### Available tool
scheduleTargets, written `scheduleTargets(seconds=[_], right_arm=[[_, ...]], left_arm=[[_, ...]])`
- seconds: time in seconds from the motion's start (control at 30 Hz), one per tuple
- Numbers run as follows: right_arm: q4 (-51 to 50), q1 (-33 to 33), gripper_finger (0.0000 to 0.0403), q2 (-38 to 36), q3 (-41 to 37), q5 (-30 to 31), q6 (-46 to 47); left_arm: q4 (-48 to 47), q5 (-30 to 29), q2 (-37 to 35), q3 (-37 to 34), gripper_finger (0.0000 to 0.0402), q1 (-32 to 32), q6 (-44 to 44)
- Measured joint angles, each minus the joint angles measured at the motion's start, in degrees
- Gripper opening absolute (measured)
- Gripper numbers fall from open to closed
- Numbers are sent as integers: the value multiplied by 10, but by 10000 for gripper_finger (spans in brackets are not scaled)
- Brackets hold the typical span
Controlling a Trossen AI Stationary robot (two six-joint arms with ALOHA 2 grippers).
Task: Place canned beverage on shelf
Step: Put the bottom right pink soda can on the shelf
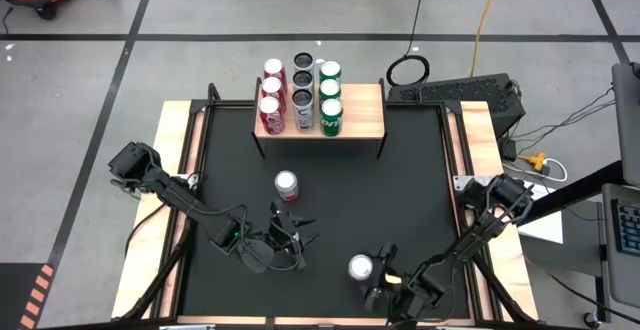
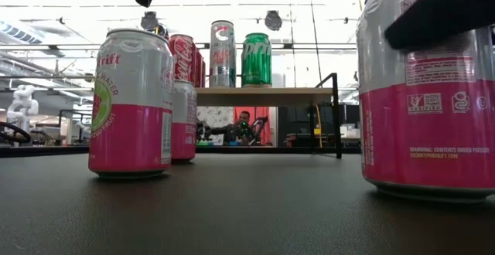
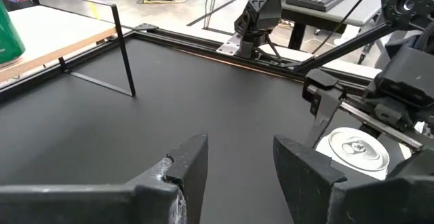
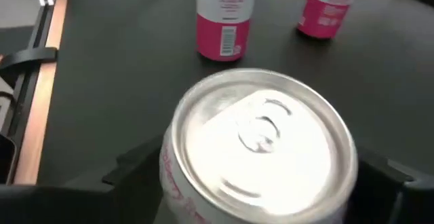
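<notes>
Filling the right wrist view, a pink-and-silver can (image 4: 261, 142) is standing upright near the counter's (image 1: 400, 190) front edge, with the right gripper (image 1: 372, 275) pinching it between its fingers. Another pink can (image 1: 287, 185) is standing mid-counter, just beyond the left gripper (image 1: 295, 232), whose fingers are spread and holding nothing. Farther back, the shelf (image 1: 365, 120) is carrying nine cans in three rows.
</notes>
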Motion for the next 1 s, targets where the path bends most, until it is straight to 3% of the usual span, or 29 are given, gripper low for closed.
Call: scheduleTargets(seconds=[0.27, 0.63, 1.0], right_arm=[[18, -16, 273, -1, 0, -40, -88], [4, -19, 288, -66, -2, -119, -260], [5, -36, 289, -210, -4, -188, -445]], left_arm=[[0, 42, 0, 0, 168, 0, 0], [30, 107, 0, 0, 168, -3, 65], [195, 122, 40, 0, 179, 0, 193]])
